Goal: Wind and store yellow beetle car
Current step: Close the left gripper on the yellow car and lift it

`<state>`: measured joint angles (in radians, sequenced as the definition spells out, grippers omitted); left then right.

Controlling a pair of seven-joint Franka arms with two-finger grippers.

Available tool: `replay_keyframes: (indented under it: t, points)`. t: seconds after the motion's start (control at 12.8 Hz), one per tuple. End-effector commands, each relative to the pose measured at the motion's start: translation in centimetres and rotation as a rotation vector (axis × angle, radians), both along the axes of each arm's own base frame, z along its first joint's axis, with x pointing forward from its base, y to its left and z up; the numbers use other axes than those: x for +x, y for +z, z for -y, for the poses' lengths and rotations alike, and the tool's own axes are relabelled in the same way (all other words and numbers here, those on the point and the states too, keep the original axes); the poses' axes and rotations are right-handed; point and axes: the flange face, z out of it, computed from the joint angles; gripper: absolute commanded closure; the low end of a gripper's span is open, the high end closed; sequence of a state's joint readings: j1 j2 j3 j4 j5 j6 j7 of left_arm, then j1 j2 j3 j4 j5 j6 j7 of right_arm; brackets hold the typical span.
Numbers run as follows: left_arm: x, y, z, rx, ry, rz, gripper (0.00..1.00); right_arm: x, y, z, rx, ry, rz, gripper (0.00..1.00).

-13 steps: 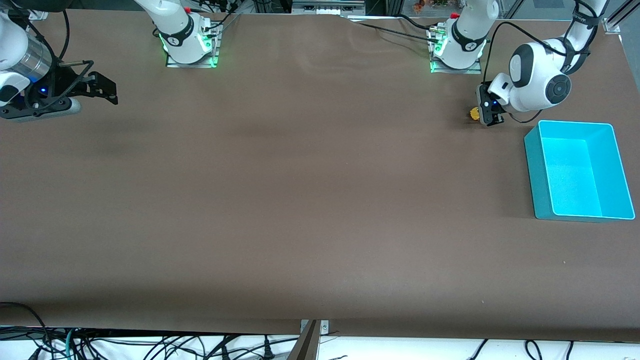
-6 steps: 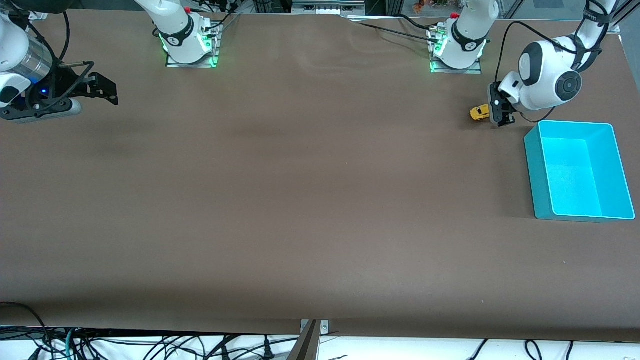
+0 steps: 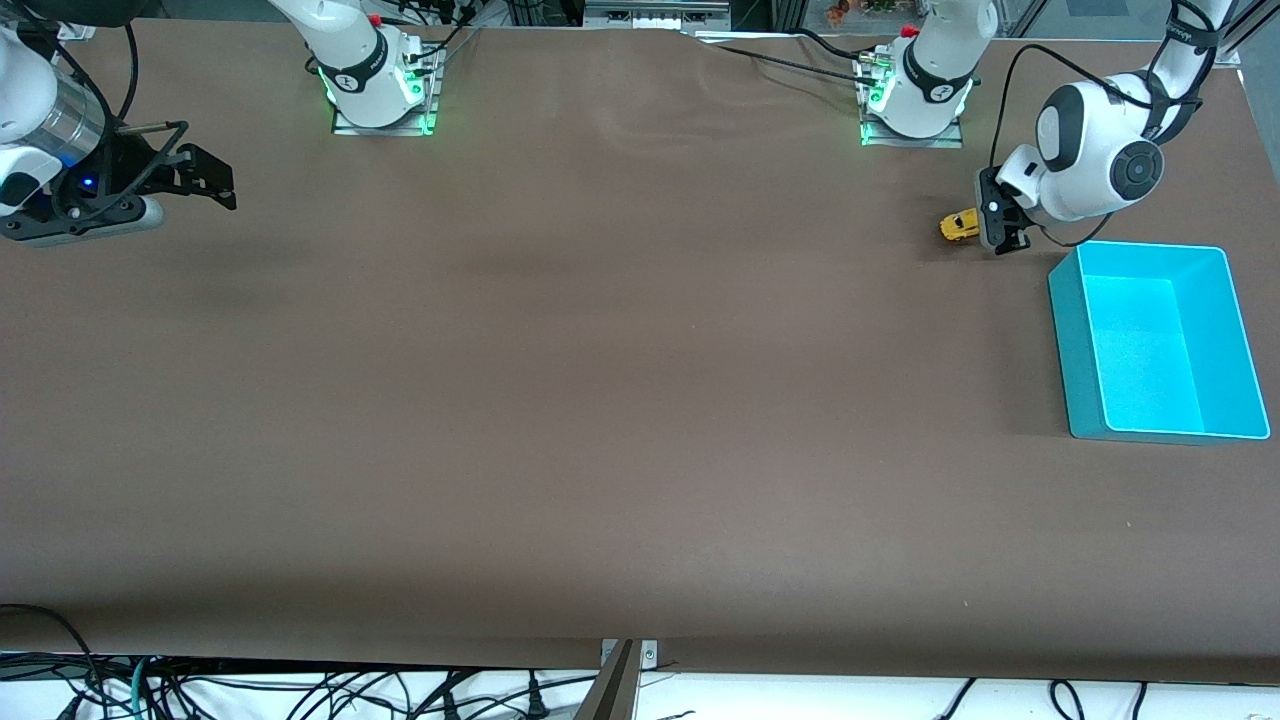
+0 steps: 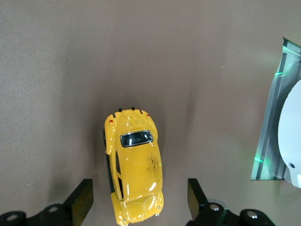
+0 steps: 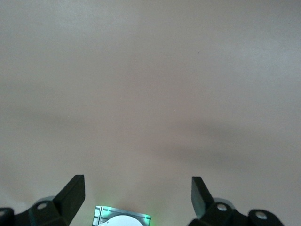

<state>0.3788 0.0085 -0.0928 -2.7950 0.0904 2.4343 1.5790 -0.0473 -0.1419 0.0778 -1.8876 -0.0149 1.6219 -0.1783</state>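
The yellow beetle car (image 3: 957,226) stands on its wheels on the brown table, a little nearer to the front camera than the left arm's base. My left gripper (image 3: 988,224) is down at the table around one end of it. In the left wrist view the car (image 4: 136,165) lies lengthwise between the black fingers (image 4: 83,197), and the left gripper (image 4: 139,184) is open, with a gap on each side of the car. My right gripper (image 3: 214,184) waits open and holds nothing at the right arm's end of the table; the right wrist view shows table and part of an arm's base between its fingers (image 5: 138,184).
A teal bin (image 3: 1076,340) stands open-topped at the left arm's end, nearer to the front camera than the car. The left arm's base (image 3: 912,100) (image 4: 282,122) is close by the car. The right arm's base (image 3: 380,90) stands along the table's back edge.
The left gripper has shifted a little toward the left arm's end of the table, so more of the car shows beside it. The car and the right arm have not moved.
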Motion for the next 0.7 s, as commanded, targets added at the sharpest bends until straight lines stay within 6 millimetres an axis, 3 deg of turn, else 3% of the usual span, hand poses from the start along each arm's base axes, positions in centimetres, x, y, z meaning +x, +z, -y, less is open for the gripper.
replay_keyframes:
  t: [0.0, 0.23, 0.47, 0.62]
  points:
    - [-0.99, -0.54, 0.27, 0.002, -0.036, 0.011, 0.21, 0.35, 0.6, 0.23, -0.005, 0.018, 0.004, 0.0]
    - [-0.9, -0.46, 0.24, 0.002, -0.038, 0.013, 0.65, 0.35, 0.6, 0.23, -0.005, 0.018, 0.004, 0.0]
    - [-0.72, -0.18, 0.11, -0.001, -0.052, 0.017, 0.97, 0.35, 0.6, 0.23, -0.005, 0.018, 0.004, 0.0]
    - [-0.21, 0.38, -0.2, -0.003, -0.061, 0.016, 1.0, 0.35, 0.6, 0.25, -0.006, 0.018, 0.004, 0.0]
